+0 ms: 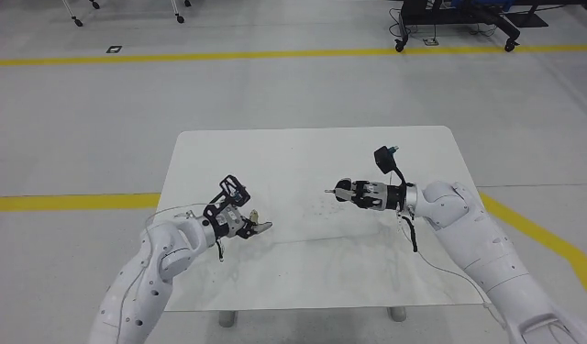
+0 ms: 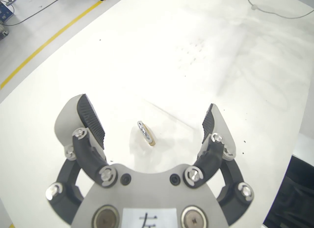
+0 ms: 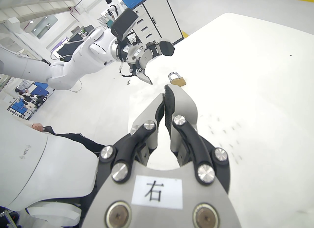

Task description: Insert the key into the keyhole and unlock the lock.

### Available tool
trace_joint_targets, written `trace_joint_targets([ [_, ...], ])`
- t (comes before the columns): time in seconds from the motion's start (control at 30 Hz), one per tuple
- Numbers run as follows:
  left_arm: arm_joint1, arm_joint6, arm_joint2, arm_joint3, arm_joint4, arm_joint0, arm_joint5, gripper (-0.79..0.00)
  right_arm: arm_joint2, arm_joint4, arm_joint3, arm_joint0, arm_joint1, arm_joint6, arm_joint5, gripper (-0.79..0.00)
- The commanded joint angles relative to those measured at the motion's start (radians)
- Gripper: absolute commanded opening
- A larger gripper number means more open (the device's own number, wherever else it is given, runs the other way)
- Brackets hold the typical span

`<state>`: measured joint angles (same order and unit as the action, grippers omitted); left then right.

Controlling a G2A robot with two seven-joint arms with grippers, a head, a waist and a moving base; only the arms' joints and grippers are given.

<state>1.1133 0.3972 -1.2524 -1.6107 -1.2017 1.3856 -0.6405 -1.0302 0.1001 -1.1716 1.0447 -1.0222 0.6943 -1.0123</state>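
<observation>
We judge step: securing lock; lock (image 2: pixel 146 133) sits on table (image 1: pixel 303 160), near left, below left gripper (image 2: pixel 147 106), fingers spread, not touching; right gripper (image 3: pixel 164 90) pinched closed, key inside we cannot tell; next: left clamps lock body, keyhole exposed rightward.

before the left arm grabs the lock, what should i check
1. Left pincer open: ok.
2. Lock resting on the table, not gripped: ok.
3. Lock lined up with the left pincer's gap in the left wrist view: ok.
4. Right pincer shut: ok.
5. Key held in the right pincer: cannot tell.
6. Keyhole turned toward the right pincer: cannot tell.
</observation>
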Motion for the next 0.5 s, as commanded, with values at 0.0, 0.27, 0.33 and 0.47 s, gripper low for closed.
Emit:
trace_joint_targets([
  [0.0,-0.002,0.028,0.000,-0.001,-0.004,0.003,0.004,-0.074,0.000,0.000,0.000,0.000,0.000,0.000,0.000,-0.785],
  [0.27,-0.002,0.100,0.020,0.020,-0.005,-0.007,0.045,-0.175,0.000,0.000,0.000,0.000,0.000,0.000,0.000,-0.785],
  [0.33,-0.002,0.117,0.025,0.034,-0.002,-0.013,0.048,-0.188,0.000,0.000,0.000,0.000,0.000,0.000,0.000,-0.785],
  [0.47,-0.002,0.137,0.035,0.042,0.003,-0.022,0.050,-0.246,0.000,0.000,0.000,0.000,0.000,0.000,0.000,-0.785],
])
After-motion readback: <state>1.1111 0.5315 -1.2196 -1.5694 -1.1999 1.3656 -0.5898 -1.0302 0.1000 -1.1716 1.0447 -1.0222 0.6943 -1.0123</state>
